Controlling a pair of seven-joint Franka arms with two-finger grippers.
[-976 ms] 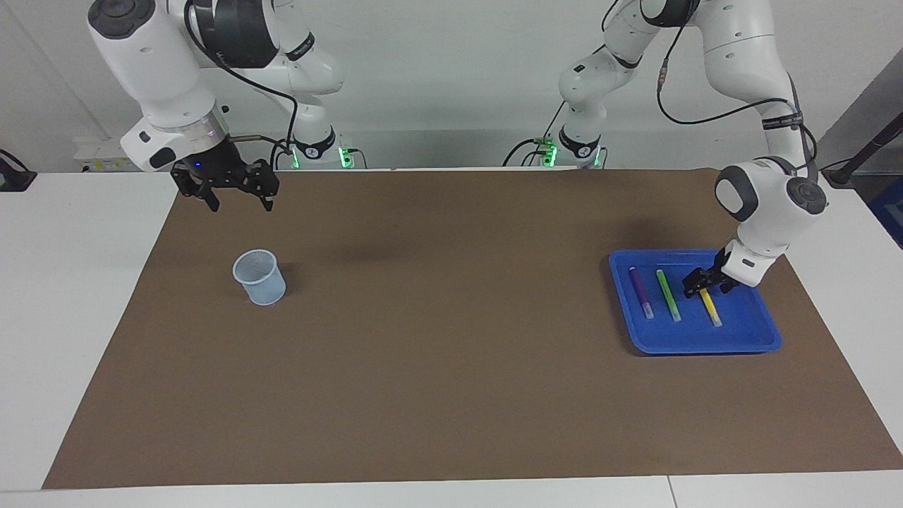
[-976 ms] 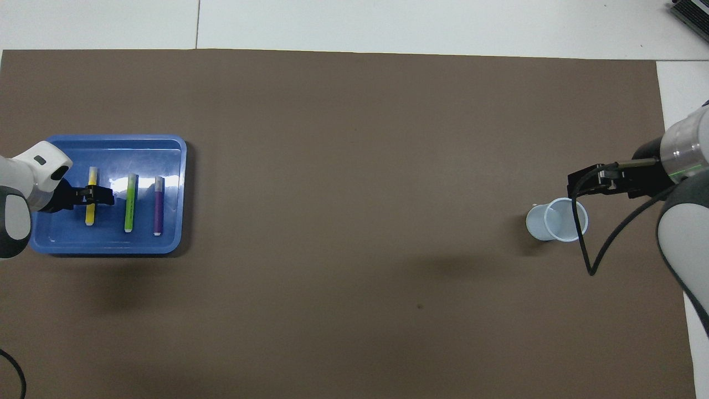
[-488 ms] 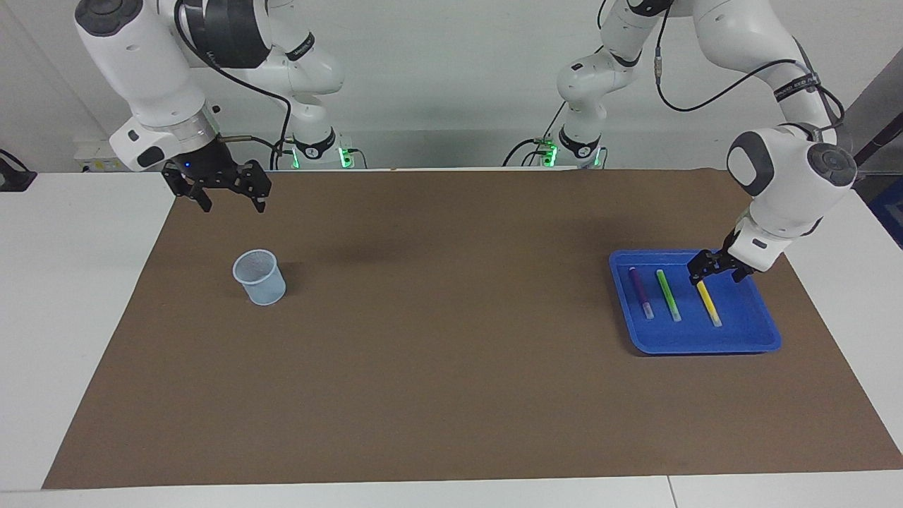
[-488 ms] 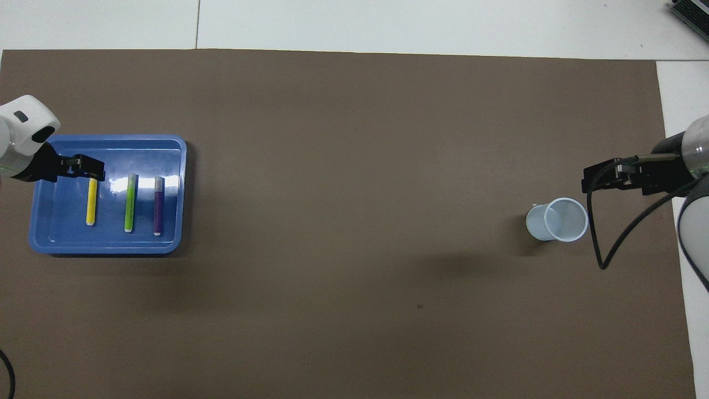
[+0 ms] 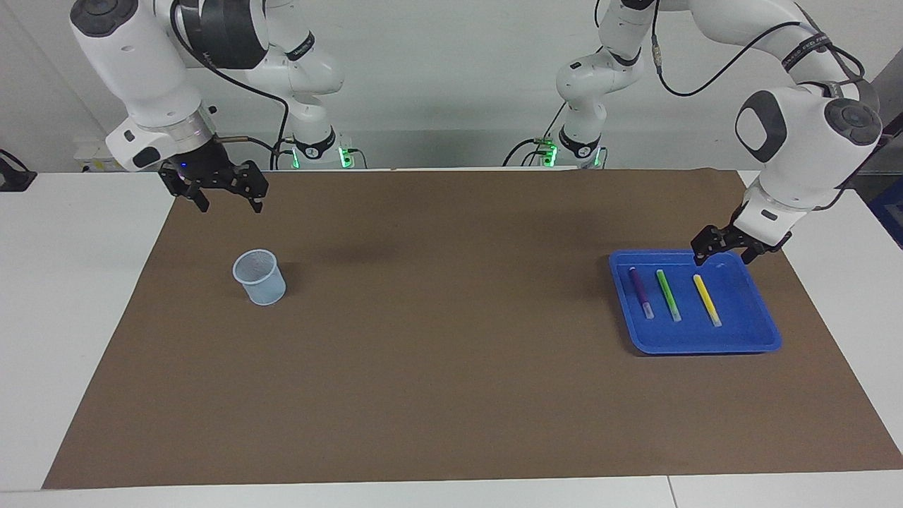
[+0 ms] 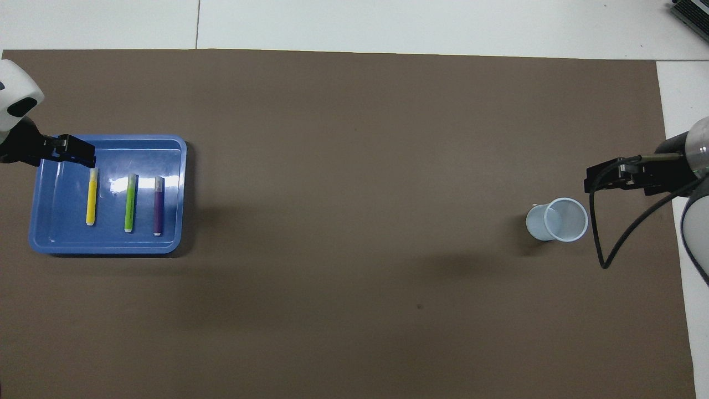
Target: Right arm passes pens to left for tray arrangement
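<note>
Starting at the robots' edge of the worktop: my right pincer (image 5: 231, 203), the one with the black cable, hangs over the corner of the brown mat (image 5: 451, 367) at the right arm's end. Its jaws are spread wide and carry nothing. That arm is just waiting.

At the left arm's end, the left pincer (image 5: 724, 254) is up in the air over the blue tray (image 5: 705, 347). It's wide open too and empty, clear of every pen.

A little farther out on the right arm's side stands the pale mesh cup (image 5: 261, 277), upright on the mat. From overhead I see no pen in it, so I'd call it empty.

Now the tray itself, resting flat on the mat. All three pens lie inside it, side by side and roughly parallel, none touching another. The purple pen (image 5: 641, 292) is toward the middle of the worktop, the green pen (image 5: 668, 295) sits between, and the yellow pen (image 5: 706, 300) is toward the left arm's end. Neat row, nothing over the rim.

So my read is that the passing and arranging are done. Three pens are in, none is in a pincer, and none is loose on the mat. All I'd judge left is to bring both arms home, unless someone wants the spacing evened out.
</note>
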